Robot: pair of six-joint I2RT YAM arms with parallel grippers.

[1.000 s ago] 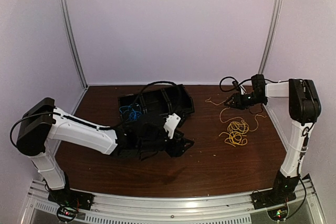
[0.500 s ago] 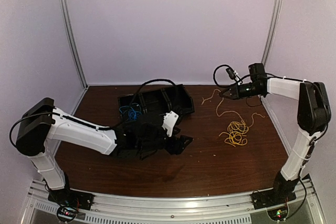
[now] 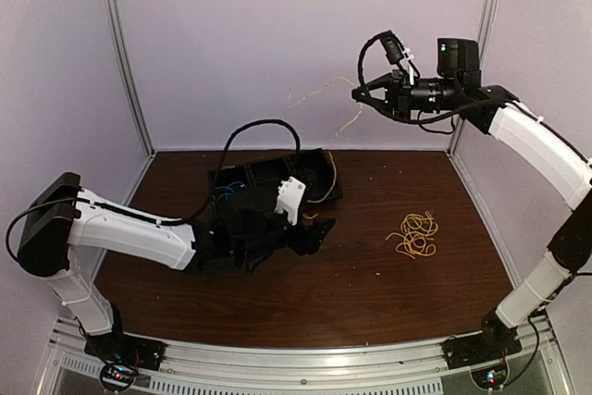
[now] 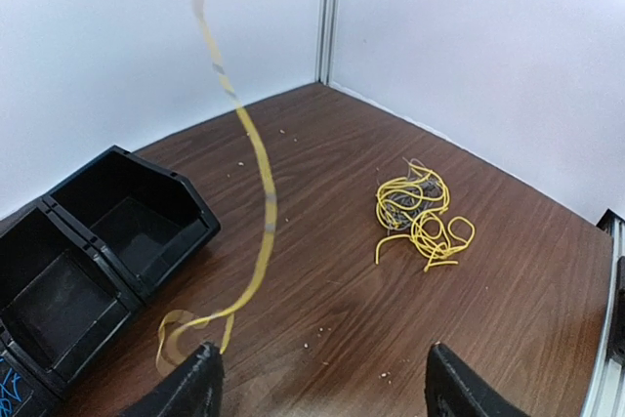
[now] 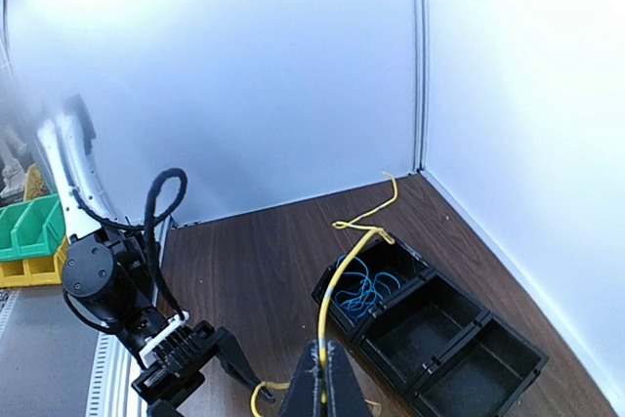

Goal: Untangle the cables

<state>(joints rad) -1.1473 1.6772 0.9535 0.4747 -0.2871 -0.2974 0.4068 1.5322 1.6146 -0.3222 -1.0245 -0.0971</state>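
Observation:
My right gripper [image 3: 355,94] is raised high above the back of the table and is shut on a single yellow cable [image 5: 338,285]. That cable [image 4: 262,183] hangs down, blurred, to a small loop on the wood beside one finger [image 4: 190,390] of my left gripper [image 4: 322,393]. The left gripper [image 3: 319,236] sits low beside the bin, open, with nothing between its fingers. A yellow-and-grey bundle [image 3: 413,234] lies on the right side of the table [image 4: 415,210]. Blue cables [image 5: 363,286] lie in one end compartment of the black bin [image 3: 228,194].
A black bin [image 3: 313,171] with three compartments stands at the back middle; its other two compartments [image 5: 459,354] show nothing inside. A thick black arm cable [image 3: 261,125] arches over it. Green bins [image 5: 29,231] stand beyond the table. Walls and metal posts [image 3: 125,53] close in the sides.
My right gripper shut on a yellow strand at the back right, then rose high and leftward, pulling that cable away from the bundle. My left gripper opened wider and shifted slightly.

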